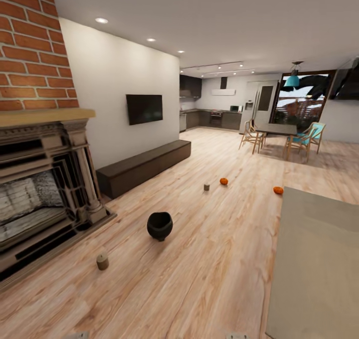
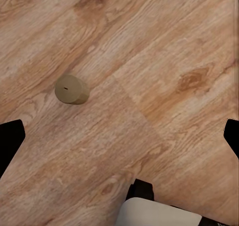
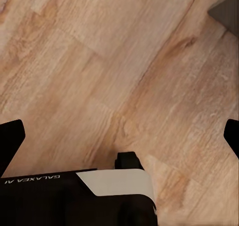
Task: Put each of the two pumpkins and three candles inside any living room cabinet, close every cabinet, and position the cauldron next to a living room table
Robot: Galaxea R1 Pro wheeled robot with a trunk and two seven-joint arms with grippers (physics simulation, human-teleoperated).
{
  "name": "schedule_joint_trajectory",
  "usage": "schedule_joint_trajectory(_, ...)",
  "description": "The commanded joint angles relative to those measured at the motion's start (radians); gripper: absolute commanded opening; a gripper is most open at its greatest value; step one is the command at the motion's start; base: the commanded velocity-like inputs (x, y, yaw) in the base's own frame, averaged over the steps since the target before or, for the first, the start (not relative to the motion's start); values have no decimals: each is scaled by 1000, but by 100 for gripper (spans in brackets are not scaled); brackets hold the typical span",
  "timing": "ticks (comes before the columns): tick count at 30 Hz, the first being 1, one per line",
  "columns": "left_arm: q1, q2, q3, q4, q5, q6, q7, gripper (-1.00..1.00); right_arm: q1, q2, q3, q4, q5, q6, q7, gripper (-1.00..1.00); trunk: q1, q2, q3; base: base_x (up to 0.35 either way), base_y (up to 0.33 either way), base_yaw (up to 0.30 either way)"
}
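Observation:
Two orange pumpkins (image 1: 224, 181) (image 1: 278, 190) lie on the plank floor mid-room. One olive candle (image 1: 206, 187) stands left of the nearer pumpkin, and another candle (image 1: 102, 261) stands by the fireplace hearth. The black cauldron (image 1: 159, 225) sits on the floor between them. The long dark cabinet (image 1: 144, 167) runs along the wall under the TV, with its drawers shut. The grey table (image 1: 319, 259) fills the right foreground. My left gripper (image 2: 119, 141) hangs open above the floor, with a candle (image 2: 72, 89) lying beyond its fingers. My right gripper (image 3: 119, 141) is open over bare floor.
A brick fireplace (image 1: 40, 194) stands at the left. A wall TV (image 1: 144, 108) hangs above the cabinet. Far back are a dining table (image 1: 275, 128) with chairs and a dark kitchen. A grey table corner (image 3: 226, 11) shows in the right wrist view.

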Motion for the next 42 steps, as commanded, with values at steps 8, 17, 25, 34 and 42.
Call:
schedule_joint_trajectory(8,0,0,0,0,0,0,1,100,1,0,0,8,-3,-48,0,100,0,0,0,-76,0,-240)
schedule_joint_trajectory(17,0,0,0,0,0,0,1,100,0,0,0,38,0,-63,0,100,0,0,0,-26,0,-17)
schedule_joint_trajectory(25,0,0,0,0,1,0,1,100,0,0,0,38,0,-64,0,100,0,0,0,69,112,0)
schedule_joint_trajectory(34,0,-1,0,0,0,0,1,100,0,0,0,38,0,-65,0,100,0,0,0,90,58,0)
schedule_joint_trajectory(42,0,0,0,0,0,0,0,100,1,0,0,40,0,-66,0,100,0,0,0,134,108,0)
